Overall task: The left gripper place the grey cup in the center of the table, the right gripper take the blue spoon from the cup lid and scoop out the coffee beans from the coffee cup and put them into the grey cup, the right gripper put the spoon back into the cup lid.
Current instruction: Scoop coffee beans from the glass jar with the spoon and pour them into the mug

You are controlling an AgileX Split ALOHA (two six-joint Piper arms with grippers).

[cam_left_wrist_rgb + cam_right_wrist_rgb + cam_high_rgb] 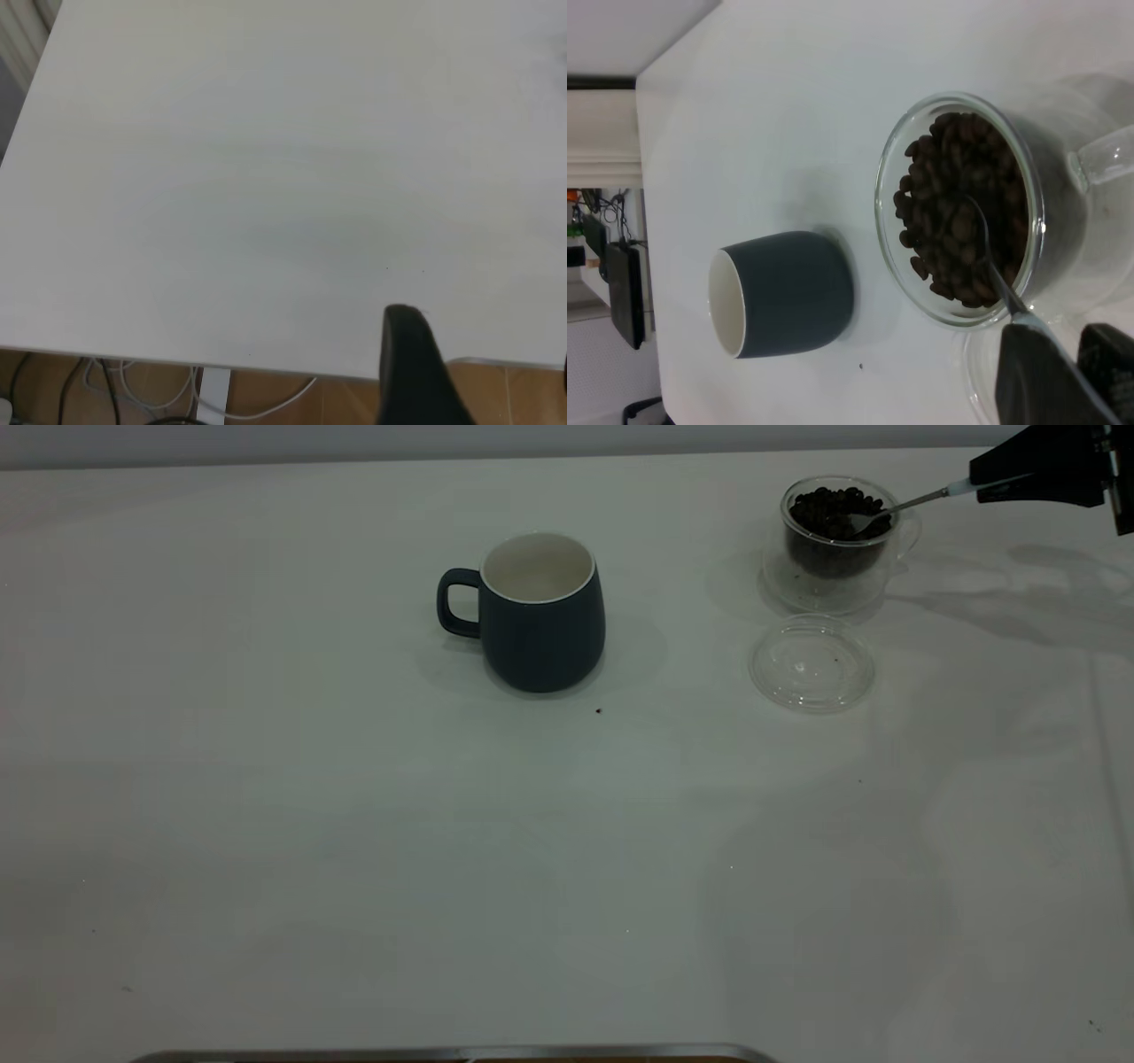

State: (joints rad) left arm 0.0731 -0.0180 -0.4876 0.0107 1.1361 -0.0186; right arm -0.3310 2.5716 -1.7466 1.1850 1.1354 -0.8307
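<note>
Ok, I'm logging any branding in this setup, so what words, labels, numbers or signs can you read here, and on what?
None can be read.
Grey cup: plain, no print showing.
Glass coffee cup and clear lid: no label visible.
Spoon and right gripper: no markings visible.
Table: bare, only stray specks.

Right gripper (1019, 483) cut off by exterior view's edge, spoon (904, 505) bowl sunk among coffee beans (828, 509).
</note>
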